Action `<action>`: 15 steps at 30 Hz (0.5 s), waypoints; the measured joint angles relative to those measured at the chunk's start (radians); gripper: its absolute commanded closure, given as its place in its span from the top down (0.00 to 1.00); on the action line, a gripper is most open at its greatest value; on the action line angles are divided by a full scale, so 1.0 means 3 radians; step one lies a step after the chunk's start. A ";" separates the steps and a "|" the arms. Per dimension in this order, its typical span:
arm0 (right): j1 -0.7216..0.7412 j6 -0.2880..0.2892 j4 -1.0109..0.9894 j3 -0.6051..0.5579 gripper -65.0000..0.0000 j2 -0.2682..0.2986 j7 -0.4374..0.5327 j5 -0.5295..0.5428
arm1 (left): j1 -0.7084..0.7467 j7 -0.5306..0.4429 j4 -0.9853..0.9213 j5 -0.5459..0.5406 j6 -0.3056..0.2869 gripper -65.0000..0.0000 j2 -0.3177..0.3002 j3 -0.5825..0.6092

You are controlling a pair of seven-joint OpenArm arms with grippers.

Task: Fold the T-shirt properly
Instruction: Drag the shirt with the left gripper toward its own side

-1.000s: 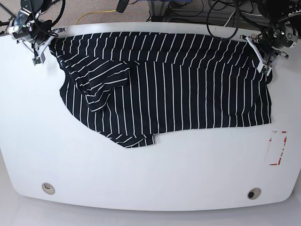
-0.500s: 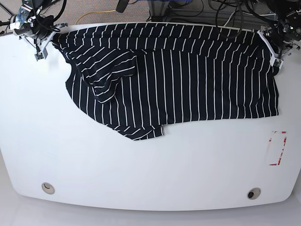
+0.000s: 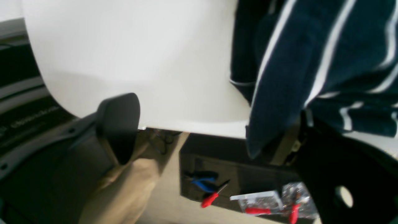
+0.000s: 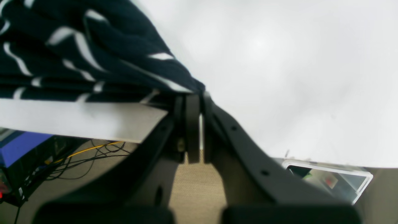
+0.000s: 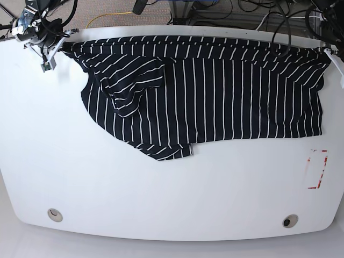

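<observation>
The T-shirt (image 5: 215, 91), black with thin white stripes, lies spread along the far side of the white table (image 5: 161, 193), with a sleeve bunched at its left part (image 5: 126, 91). My right gripper (image 4: 192, 93) is shut on the shirt's edge (image 4: 93, 62) at the table's far left corner (image 5: 49, 52). My left gripper (image 3: 211, 137) stands open at the far right corner (image 5: 334, 58). One of its fingers (image 3: 119, 124) is bare, and the shirt's corner (image 3: 295, 71) drapes over the other, which is hidden.
A red-marked label (image 5: 317, 169) lies near the table's right edge. Two round holes (image 5: 54, 214) (image 5: 290, 221) sit near the front edge. Cables run behind the far edge (image 5: 226, 11). Red-handled tools (image 3: 214, 197) lie on the floor below.
The left gripper's jaws have opened wide while that arm moved right and back. The shirt has been drawn toward the far edge and to the right. The right gripper stays shut on it.
</observation>
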 measured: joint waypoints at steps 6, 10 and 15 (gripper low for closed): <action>0.0003 -0.0055 0.0000 0.0010 0.00 0.0020 -0.0055 -0.0223 | -0.0117 0.0248 -0.0251 0.0089 0.0072 0.83 -0.0233 -0.0031; -0.0008 -0.0055 -0.0003 0.0050 0.00 0.0064 -0.0061 -0.0221 | -0.0084 0.0435 -0.0233 -0.0196 0.0074 0.83 -0.0271 0.0036; 0.0009 -0.0052 -0.0003 0.0024 0.00 0.0027 -0.0031 -0.0182 | -0.0052 0.0501 -0.0225 -0.0715 0.0072 0.83 -0.0230 0.0130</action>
